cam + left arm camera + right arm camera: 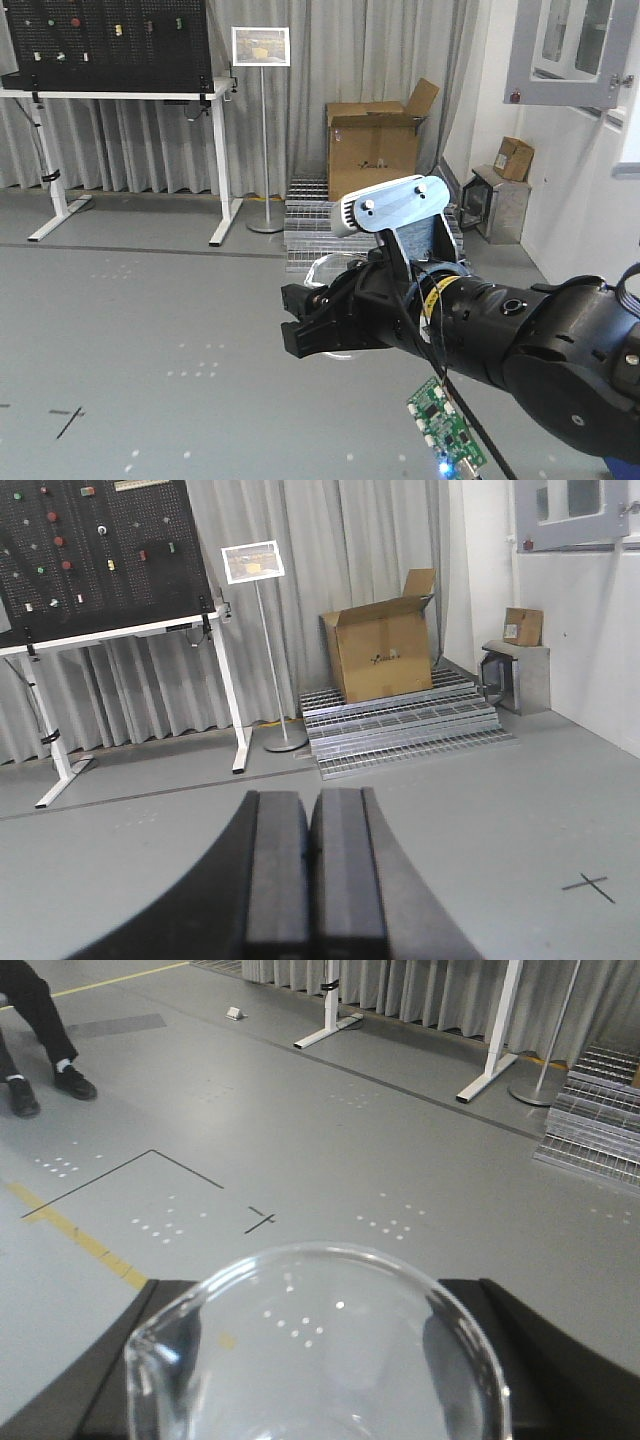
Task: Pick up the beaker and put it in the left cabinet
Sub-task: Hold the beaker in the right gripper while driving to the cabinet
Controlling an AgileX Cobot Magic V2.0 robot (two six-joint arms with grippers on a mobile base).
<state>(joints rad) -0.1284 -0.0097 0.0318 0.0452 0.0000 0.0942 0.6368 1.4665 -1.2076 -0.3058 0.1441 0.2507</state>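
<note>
A black pegboard panel studded with small coloured parts stood on a white-legged surface at the left of the room, against pale grey pleated curtains. Just to its right rose a slim metal sign stand with a framed notice. Further right came an open brown cardboard box behind a low stack of silvery metal gratings, and a grey metal box by the white wall. The smooth grey floor carried thin black tape marks and a worn yellow line. A person's dark-trousered legs and black shoes showed at the far left edge of the right wrist view. The left tool hung over the floor with its dark pads pressed together. The black right tool, held out above the floor in mid-room, pinched the small clear glass beaker by its sides, its spout at the lower left of the wrist view.
</note>
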